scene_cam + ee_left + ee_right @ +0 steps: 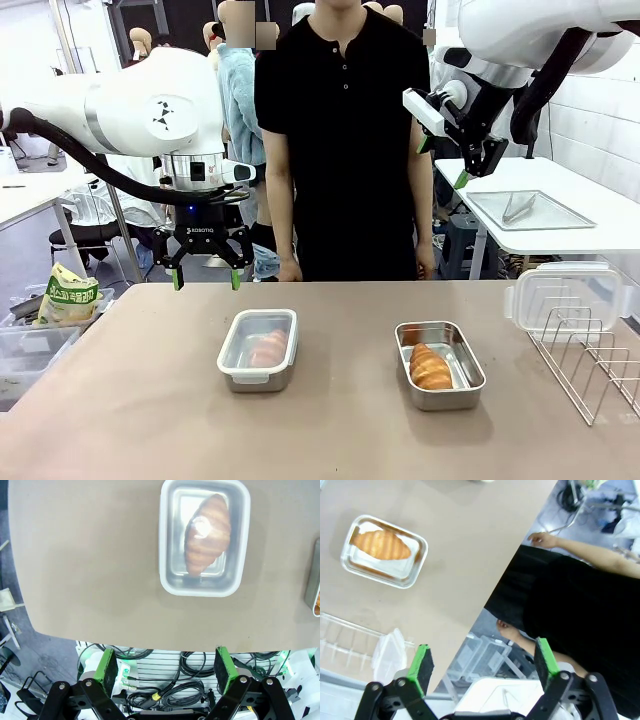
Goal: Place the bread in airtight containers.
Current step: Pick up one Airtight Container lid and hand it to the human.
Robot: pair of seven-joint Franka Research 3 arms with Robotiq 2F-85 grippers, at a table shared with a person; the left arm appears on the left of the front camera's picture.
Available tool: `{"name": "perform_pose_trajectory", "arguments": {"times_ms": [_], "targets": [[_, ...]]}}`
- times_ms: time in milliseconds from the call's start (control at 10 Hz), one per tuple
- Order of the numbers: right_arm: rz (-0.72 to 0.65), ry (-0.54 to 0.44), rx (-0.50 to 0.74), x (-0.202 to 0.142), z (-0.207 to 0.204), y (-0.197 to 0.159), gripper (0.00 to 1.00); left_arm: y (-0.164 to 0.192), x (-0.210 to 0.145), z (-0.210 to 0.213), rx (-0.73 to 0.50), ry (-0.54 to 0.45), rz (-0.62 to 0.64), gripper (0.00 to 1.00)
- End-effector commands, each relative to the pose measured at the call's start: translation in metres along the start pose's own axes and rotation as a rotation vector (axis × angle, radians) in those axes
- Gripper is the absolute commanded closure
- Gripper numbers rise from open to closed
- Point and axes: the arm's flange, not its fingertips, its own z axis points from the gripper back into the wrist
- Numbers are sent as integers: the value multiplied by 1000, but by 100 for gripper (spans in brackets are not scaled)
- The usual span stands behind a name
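Observation:
Two steel containers sit mid-table. The left container [258, 350] [204, 537] has a clear lid on it, and a golden ridged bread roll [268, 347] [207, 534] shows through the lid. The right container [439, 364] [384, 550] is uncovered and holds another bread roll [430, 367] [382, 544]. My left gripper [207, 277] [165, 667] hangs open and empty above the table's near edge, in front of the left container. Raised high at the upper right, my right gripper [443, 163] [482, 664] is open and empty too.
A loose clear lid [560, 293] leans on a wire rack [594, 360] at the table's right end. A person [345, 140] stands at the far side, hands down. A steel tray with tongs [528, 209] lies on a side table behind.

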Motion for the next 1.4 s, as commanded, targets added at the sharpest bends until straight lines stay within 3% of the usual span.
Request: {"name": "perform_pose_trajectory", "arguments": {"times_ms": [0,200,500,1000,1300], "targets": [[-80,17,71,-39,-10,12,0,2,-1,2,1,4,3,0],[-181,-21,195,-93,-34,40,0,2,-1,2,1,4,3,0],[-294,-64,243,-162,-61,83,0,2,-1,2,1,4,3,0],[-433,-55,359,-201,-82,147,0,2,-1,2,1,4,3,0],[-469,-20,370,-212,-96,155,0,2,-1,2,1,4,3,0]]}}
